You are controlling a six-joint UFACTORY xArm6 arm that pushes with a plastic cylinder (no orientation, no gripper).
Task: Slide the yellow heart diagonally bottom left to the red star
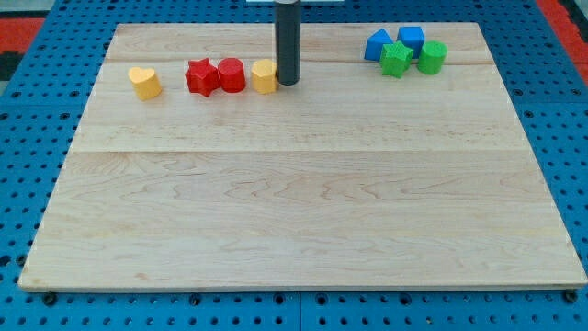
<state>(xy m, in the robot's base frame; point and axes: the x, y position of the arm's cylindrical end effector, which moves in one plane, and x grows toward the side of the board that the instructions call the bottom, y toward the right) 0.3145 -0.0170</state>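
Jaws there are none on this arm: it ends in a plain dark rod, so nothing is clenched or released, and my tip simply rests on the wooden board. The near part of that board holds no blocks; everything sits in the far strip along the view's top. Counting there: two yellow blocks, two red, two blue, two green. Toward the view's left stands the yellow heart, apart from the rest. To its right, well clear of it, the red star touches a red cylinder, and a second yellow block, its shape unclear, sits just beside that cylinder with my tip against its right side. Far to the view's right cluster a blue triangle-like block, a blue cube, a green star and a green cylinder. I judge the task's push not yet begun: the heart lies level with the star, not below-left of it. Next I would need to round the red pair and reach the heart's upper side.
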